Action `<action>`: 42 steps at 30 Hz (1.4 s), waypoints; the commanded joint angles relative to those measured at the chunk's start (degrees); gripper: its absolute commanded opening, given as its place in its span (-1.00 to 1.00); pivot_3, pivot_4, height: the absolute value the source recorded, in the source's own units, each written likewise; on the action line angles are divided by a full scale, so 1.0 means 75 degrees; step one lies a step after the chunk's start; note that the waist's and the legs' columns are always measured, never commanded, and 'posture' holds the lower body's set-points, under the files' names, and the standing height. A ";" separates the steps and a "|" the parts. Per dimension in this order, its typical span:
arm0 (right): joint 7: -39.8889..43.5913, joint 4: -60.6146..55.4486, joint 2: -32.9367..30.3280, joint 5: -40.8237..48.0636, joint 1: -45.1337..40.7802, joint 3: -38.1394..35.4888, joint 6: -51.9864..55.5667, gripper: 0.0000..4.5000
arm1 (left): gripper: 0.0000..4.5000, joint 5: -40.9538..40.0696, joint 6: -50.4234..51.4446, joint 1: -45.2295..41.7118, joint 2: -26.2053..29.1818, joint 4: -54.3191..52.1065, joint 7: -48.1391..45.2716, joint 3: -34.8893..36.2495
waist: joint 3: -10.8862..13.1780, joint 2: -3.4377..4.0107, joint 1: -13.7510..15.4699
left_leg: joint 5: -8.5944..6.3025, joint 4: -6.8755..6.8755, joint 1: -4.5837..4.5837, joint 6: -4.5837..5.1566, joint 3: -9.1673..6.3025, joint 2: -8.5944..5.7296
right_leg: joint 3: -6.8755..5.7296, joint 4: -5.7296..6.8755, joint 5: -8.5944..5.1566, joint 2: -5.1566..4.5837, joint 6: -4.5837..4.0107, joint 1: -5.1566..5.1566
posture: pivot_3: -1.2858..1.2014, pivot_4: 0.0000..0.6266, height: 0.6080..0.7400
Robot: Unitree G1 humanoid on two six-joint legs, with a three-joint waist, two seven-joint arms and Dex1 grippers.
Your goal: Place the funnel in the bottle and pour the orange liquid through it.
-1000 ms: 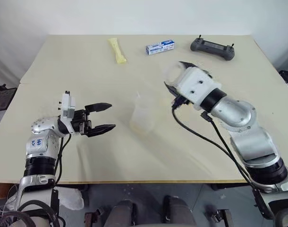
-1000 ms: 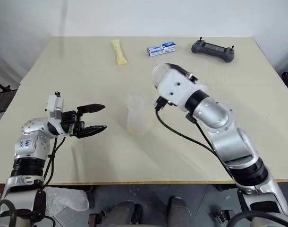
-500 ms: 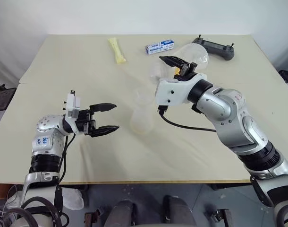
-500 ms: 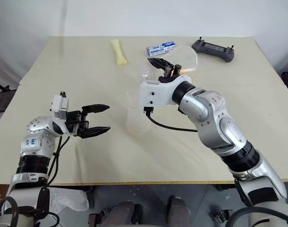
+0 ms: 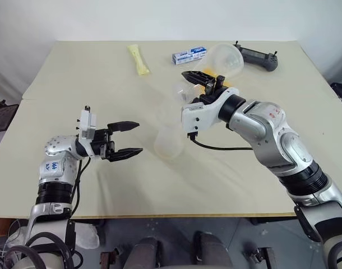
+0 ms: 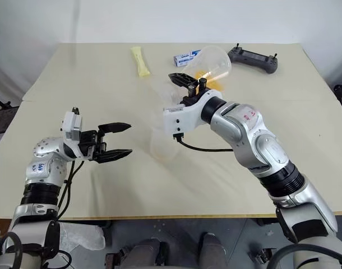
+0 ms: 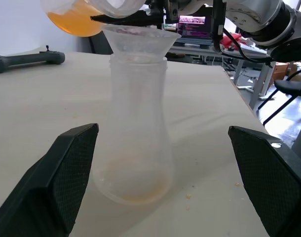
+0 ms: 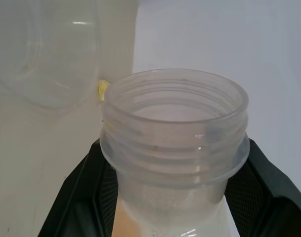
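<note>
Tilting over the funnel (image 7: 139, 38), round flask (image 5: 224, 59) (orange liquid (image 7: 77, 19) inside).

Beige table (image 5: 75, 84): bottle (image 5: 170, 140), yellow packet (image 5: 138, 60), small box (image 5: 189, 55), controller (image 5: 258, 56).

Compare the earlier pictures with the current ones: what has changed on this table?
The right claw, shut on the clear round-bellied flask, rolled over, tipping the flask's mouth towards the clear funnel in the clear conical bottle. The orange liquid has not yet poured. The left claw stayed open, moving slightly towards the bottle.
</note>
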 commanded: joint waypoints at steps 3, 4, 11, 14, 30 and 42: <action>-0.0177 0.0160 -0.0091 -0.0519 -0.0338 -0.0232 -0.0732 0.09 | 1.00 -0.0028 -0.0072 -0.0217 -0.0034 -0.0061 0.0059 0.0040 | 0.0000 0.0000 0.0005 | 0.0000 0.0000 0.0000 0.0000 0.0000 0.0000 | 0.0000 0.0000 0.0000 0.0000 0.0000 0.0000 | 0.03 -0.52 1.00; -0.0190 0.0208 -0.0073 -0.0569 -0.0347 -0.0253 -0.0807 0.09 | 1.00 -0.0028 -0.0073 -0.0228 -0.0037 -0.0052 0.0055 0.0045 | 0.0000 0.0000 -0.0002 | 0.0000 0.0000 0.0000 0.0000 -0.0001 -0.0001 | 0.0000 0.0000 0.0000 0.0000 0.0000 0.0000 | 0.03 -0.52 1.00; -0.0249 0.0465 -0.0014 -0.0852 -0.0423 -0.0353 -0.1217 0.09 | 1.00 -0.0013 -0.0107 -0.0296 -0.0021 0.0056 0.0035 0.0063 | 0.0000 0.0000 -0.0034 | 0.0000 -0.0003 0.0000 0.0000 -0.0001 0.0000 | -0.0001 0.0000 0.0000 0.0000 0.0000 0.0000 | 0.03 -0.52 1.00; -0.0283 0.0571 -0.0039 -0.0977 -0.0468 -0.0368 -0.1395 0.09 | 1.00 -0.0004 -0.0137 -0.0326 -0.0026 0.0101 0.0036 0.0070 | 0.0000 0.0000 -0.0044 | 0.0000 -0.0003 0.0000 -0.0001 -0.0001 0.0001 | -0.0001 0.0000 0.0000 0.0000 0.0000 0.0000 | 0.03 -0.52 1.00; -0.0358 0.0744 -0.0015 -0.1131 -0.0641 -0.0490 -0.1865 0.09 | 1.00 0.0047 -0.0267 -0.0459 -0.0074 0.0326 0.0034 0.0048 | 0.0000 0.0000 -0.0169 | 0.0000 -0.0009 0.0000 -0.0001 -0.0005 0.0000 | -0.0003 0.0000 0.0000 0.0000 0.0000 0.0000 | 0.03 -0.52 1.00; -0.0359 0.0777 0.0072 -0.1118 -0.0722 -0.0517 -0.1940 0.09 | 1.00 0.0097 -0.0345 -0.0534 -0.0139 0.0436 0.0051 0.0037 | 0.0000 0.0000 -0.0169 | 0.0001 -0.0012 0.0000 -0.0001 -0.0005 0.0001 | -0.0003 0.0000 0.0000 0.0000 0.0000 -0.0003 | 0.03 -0.52 1.00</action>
